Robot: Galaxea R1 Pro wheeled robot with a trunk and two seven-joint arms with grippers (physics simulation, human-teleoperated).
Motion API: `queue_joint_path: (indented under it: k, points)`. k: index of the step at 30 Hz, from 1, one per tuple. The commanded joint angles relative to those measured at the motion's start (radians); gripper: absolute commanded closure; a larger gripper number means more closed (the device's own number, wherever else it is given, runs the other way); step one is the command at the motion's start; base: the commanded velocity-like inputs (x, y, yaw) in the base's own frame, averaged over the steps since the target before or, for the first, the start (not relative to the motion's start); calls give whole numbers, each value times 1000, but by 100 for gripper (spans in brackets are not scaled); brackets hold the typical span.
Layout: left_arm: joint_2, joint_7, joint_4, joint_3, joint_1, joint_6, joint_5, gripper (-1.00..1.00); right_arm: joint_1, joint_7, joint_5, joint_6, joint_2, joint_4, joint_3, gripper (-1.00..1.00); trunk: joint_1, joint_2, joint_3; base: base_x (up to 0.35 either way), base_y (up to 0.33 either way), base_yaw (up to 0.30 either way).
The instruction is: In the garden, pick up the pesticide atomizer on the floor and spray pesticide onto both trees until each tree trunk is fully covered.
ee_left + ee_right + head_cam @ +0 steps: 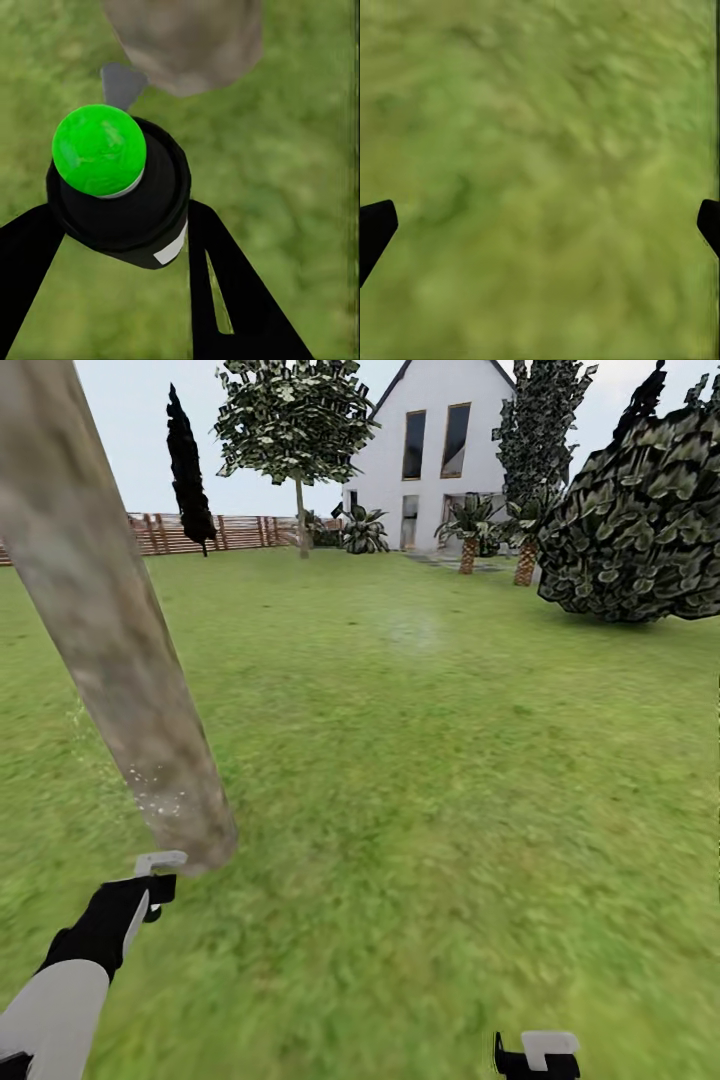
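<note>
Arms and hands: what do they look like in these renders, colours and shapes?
Left arm: pale grey forearm, black wrist section. Left hand: black body, light grey piece on top; in its wrist view the fingers are black, one slotted. Right hand: black with a light grey piece on top. No cables or markings visible.

Bright, flat daylight, no cast shadows.
The lawn (420, 760) is smeared and soft throughout; the tree trunk (184, 41) is blurred.
</note>
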Motion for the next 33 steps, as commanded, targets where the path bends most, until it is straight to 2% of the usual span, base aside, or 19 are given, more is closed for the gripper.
queue_joint_path:
  k: [1,5,15,21,26,29,30,31,32,33]
  points:
    - [0,0,0,0,0,1,0,100,0,0,0,0,0,0,0,-100,0,0,0,19,-268,0]
    - [1,-3,-1,4,0,3,1,100,0,-1,0,0,0,0,0,-100,0,0,0,3,-272,116]
    - [2,3,-2,6,0,3,1,100,0,-1,0,0,0,0,1,-100,0,0,0,34,-272,264]
    - [0,7,-2,3,0,0,1,100,0,0,0,0,0,0,1,-100,0,0,0,184,-229,47]
    - [-3,-3,-2,0,0,3,3,100,0,-1,0,0,0,0,1,-100,0,0,0,-40,-209,258]
    - [-15,-7,-4,-4,-11,15,2,100,0,-1,0,0,0,0,0,-100,0,0,0,-11,-14,278]
    - [-31,-9,-5,-15,-19,23,1,100,0,-1,0,0,0,0,0,-100,0,0,0,-2,-2,278]
    - [-48,-9,-7,-29,-31,31,-1,100,0,-1,0,0,0,0,0,-100,0,0,0,-1,-1,278]
    - [-69,-9,-12,-59,-61,64,-3,100,0,-1,0,0,0,0,0,-100,0,0,0,0,-1,278]
    - [-78,-9,-14,-89,-87,99,-3,100,0,-1,0,0,0,0,0,-100,0,0,0,0,0,278]
